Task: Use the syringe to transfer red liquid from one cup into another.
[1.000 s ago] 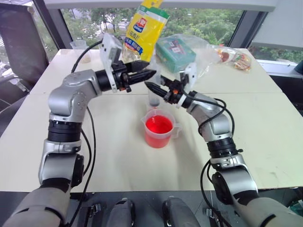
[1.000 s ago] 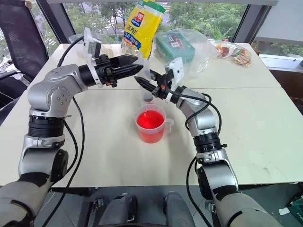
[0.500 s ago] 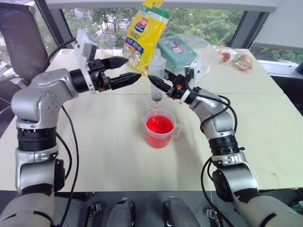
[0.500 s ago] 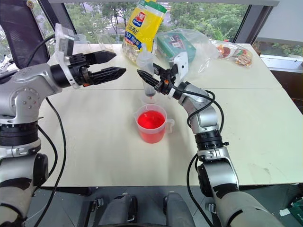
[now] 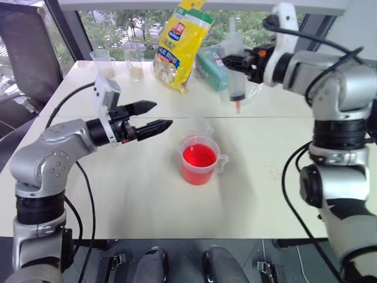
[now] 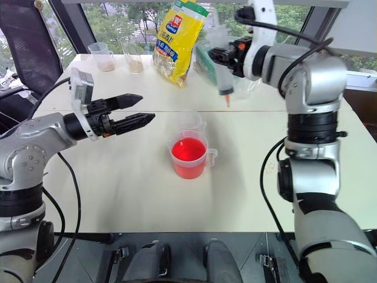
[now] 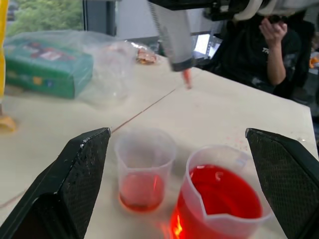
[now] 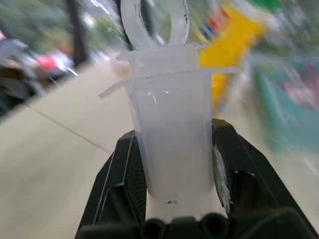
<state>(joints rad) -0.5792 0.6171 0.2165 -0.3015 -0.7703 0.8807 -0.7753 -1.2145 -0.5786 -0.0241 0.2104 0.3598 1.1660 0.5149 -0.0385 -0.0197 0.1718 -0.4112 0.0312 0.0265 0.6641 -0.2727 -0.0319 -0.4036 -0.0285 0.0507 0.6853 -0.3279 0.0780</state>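
My right gripper (image 5: 237,61) is shut on the syringe (image 5: 236,84), holding it high over the back of the table with its orange-red tip pointing down. The right wrist view shows the barrel (image 8: 172,134) clamped between both fingers. The handled cup (image 5: 198,160) of red liquid (image 5: 198,155) stands mid-table. Just behind it is the small clear cup (image 7: 144,167), with a little red liquid at its bottom. My left gripper (image 5: 160,114) hangs open to the left of both cups, pointing at them and holding nothing.
At the back stand a yellow snack bag (image 5: 179,35), a green box in a clear plastic bag (image 5: 217,62) and two tall cups with tan contents (image 5: 105,61) (image 5: 135,62). A person (image 7: 269,45) sits beyond the table's right side.
My right gripper lifted the syringe up and to the right, away from above the small cup. My left gripper opened wide and drew back to the left and lower.
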